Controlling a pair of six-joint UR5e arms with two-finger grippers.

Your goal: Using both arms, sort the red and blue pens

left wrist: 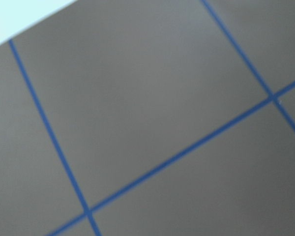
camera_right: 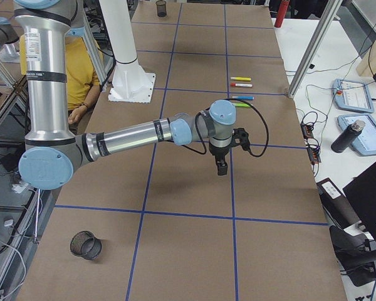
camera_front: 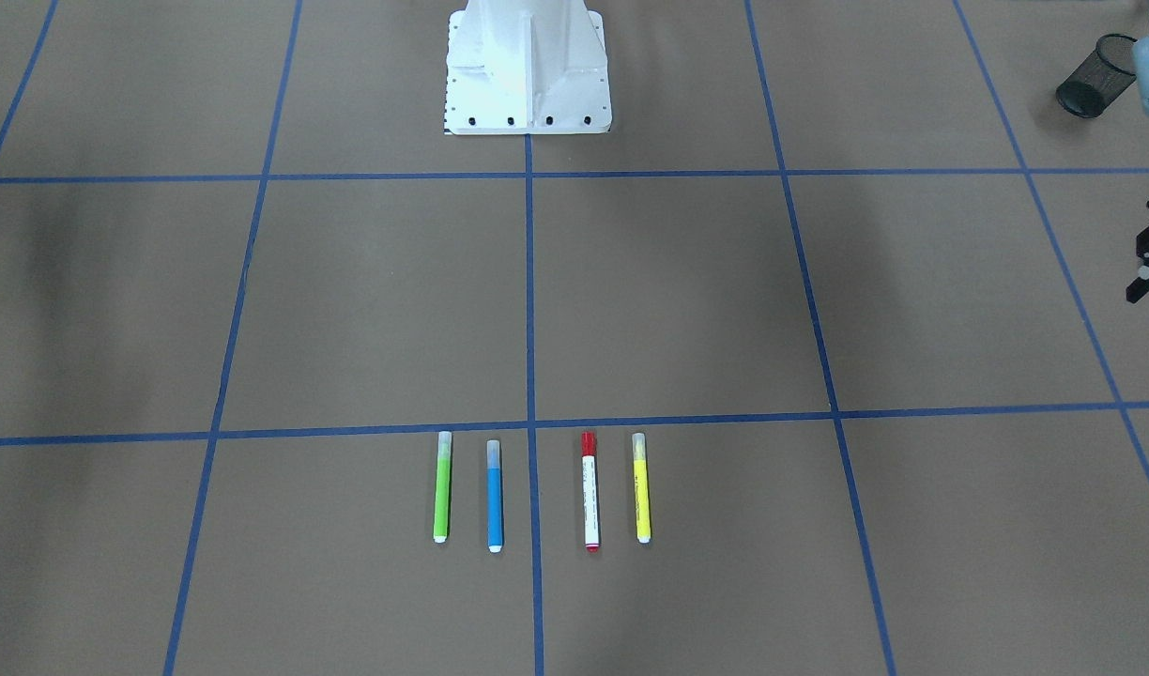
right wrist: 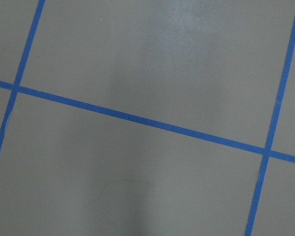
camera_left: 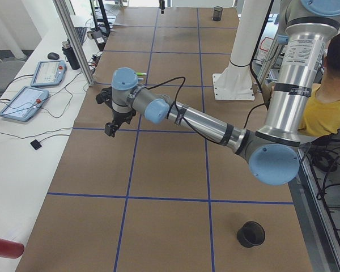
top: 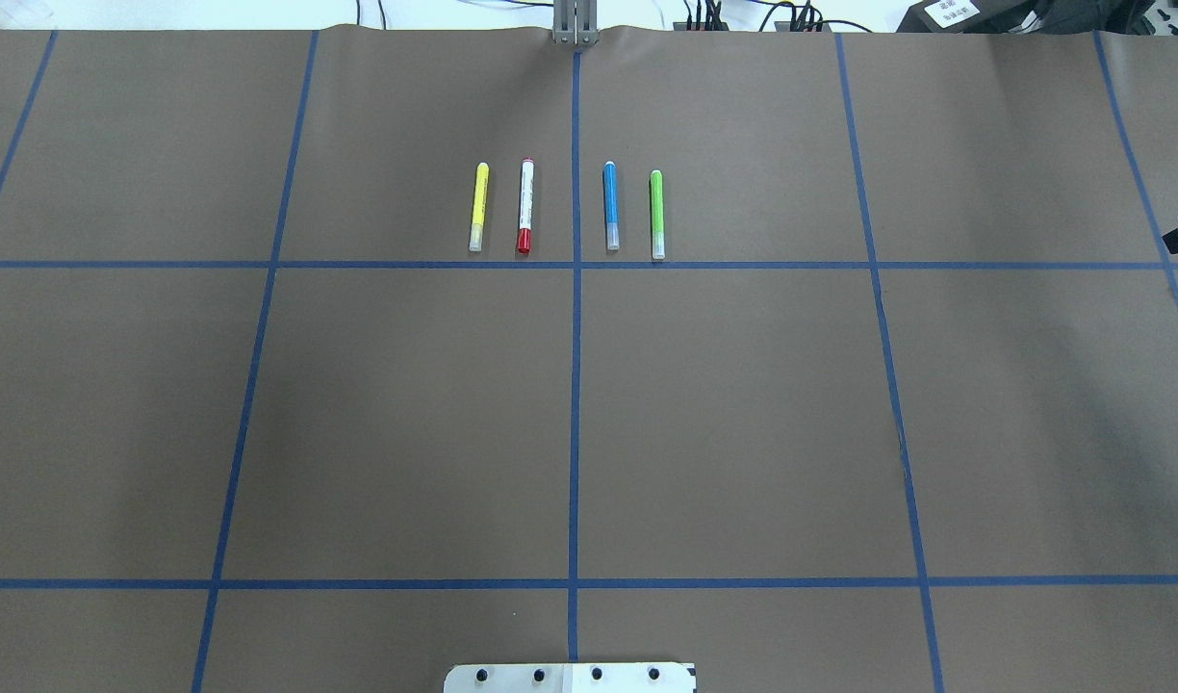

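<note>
Red pen (camera_front: 590,491), blue pen (camera_front: 495,496) (tape (camera_front: 533,488) between)

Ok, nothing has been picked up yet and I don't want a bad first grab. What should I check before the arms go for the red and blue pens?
1. The red pen lies free, apart from the yellow pen: ok.
2. The blue pen lies free, apart from the green pen: ok.
3. The left hand and right hand carry no pen: ok.
4. Both hands open: cannot tell.
5. A cup waits on each side, the left cup and the right cup: ok.
</note>
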